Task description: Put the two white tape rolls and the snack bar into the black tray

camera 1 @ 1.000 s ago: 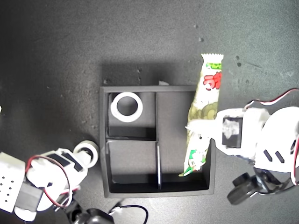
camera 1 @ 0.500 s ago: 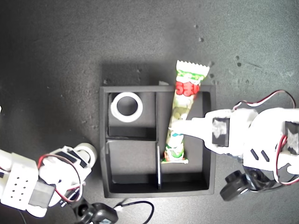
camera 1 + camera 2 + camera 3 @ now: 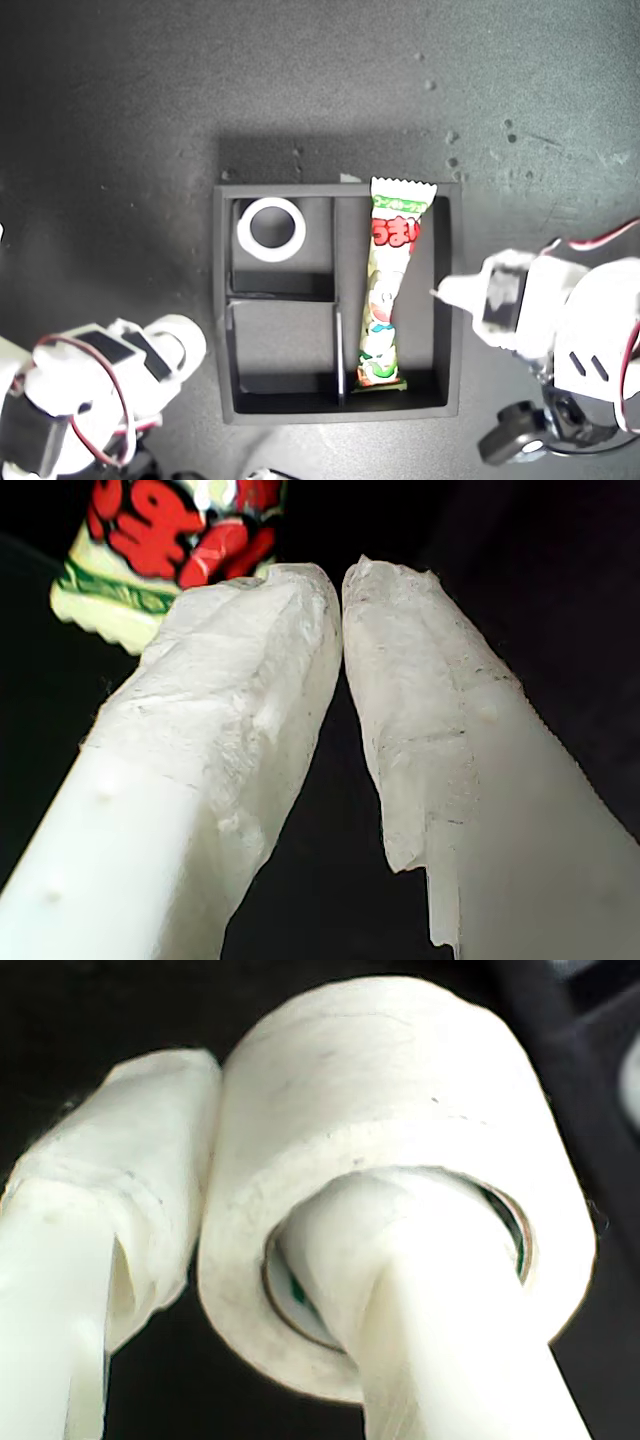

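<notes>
Jaws of my second gripper [image 3: 250, 1260] are clamped on a white tape roll [image 3: 400, 1160], one finger through its hollow and one against its outer wall; in the exterior view that roll [image 3: 180, 338] sits outside the black tray [image 3: 222, 300], off its left wall. Jaws of my first gripper [image 3: 342, 590] are together with nothing between them, the snack bar [image 3: 170, 540] lying just past their tips. The bar [image 3: 390, 290] lies lengthwise in the tray's long compartment. The other tape roll [image 3: 271, 229] rests flat in a small compartment, well apart from both grippers.
</notes>
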